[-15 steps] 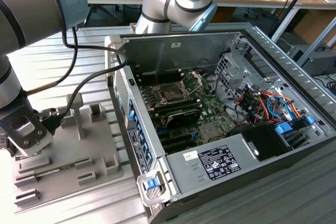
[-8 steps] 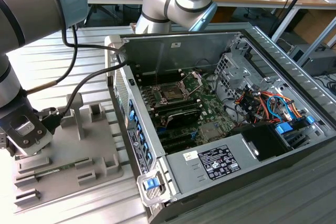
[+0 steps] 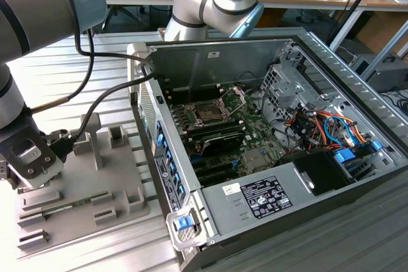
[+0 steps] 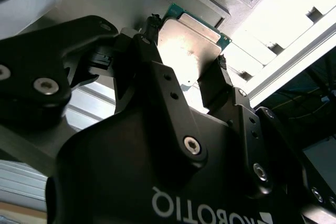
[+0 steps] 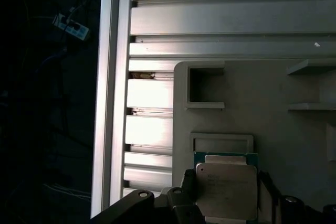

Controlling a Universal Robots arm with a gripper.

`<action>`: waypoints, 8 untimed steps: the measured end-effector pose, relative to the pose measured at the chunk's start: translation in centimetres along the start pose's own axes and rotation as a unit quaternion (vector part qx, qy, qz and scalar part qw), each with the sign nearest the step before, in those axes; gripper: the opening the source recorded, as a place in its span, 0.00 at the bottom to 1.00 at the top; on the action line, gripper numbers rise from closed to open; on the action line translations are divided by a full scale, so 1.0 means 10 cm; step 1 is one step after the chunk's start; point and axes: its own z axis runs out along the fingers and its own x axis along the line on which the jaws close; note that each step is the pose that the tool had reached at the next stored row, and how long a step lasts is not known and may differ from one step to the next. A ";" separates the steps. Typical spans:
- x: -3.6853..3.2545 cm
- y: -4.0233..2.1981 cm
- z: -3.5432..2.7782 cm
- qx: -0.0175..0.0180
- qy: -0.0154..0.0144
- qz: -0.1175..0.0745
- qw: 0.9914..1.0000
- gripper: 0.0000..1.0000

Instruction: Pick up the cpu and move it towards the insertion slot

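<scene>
Gripper (image 3: pixel 29 165) low over the grey tray (image 3: pixel 121 179), at the exterior view's left. Tray sits on the slatted aluminium desk (image 3: pixel 70 74).

Fingers (image 4: pixel 152 61) closed on the cpu (image 4: pixel 191 43). In both wrist views, 1 dark finger presses each of 2 opposite edges. Pale silvery lid sits between them, and a thin green rim shows along 1 free edge. Chip lies flat, square to the fingers.

In the first wrist view the cpu is over the tray, just beside a shallow rectangular recess and near a deeper square pocket. Tray edge and desk slats run close alongside. Cannot tell whether the chip is lifted clear of the tray or rests on it.

Insertion slot (image 3: pixel 213 111) is inside the open computer case (image 3: pixel 191 55), on the green board (image 3: pixel 255 138). It has a dark centre and a shiny metal frame. It lies near the exterior view's middle and well apart from the gripper, with the case's side wall between them. Long black memory slots (image 3: pixel 217 139) run just beside it.

Memory stick (image 3: pixel 64 207), thin and green, stands on its long edge in slotted holders of the tray, near the gripper.

Arm (image 3: pixel 38 4) comes in from the exterior view's upper left. 2 black cables (image 3: pixel 95 103) trail from it toward the wrist.
</scene>
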 end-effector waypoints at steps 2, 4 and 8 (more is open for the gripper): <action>0.000 0.000 -0.004 0.000 0.000 0.000 1.000 0.55; 0.000 0.000 -0.008 0.000 0.000 0.000 1.000 0.55; 0.000 0.000 -0.016 0.000 0.000 0.000 1.000 0.55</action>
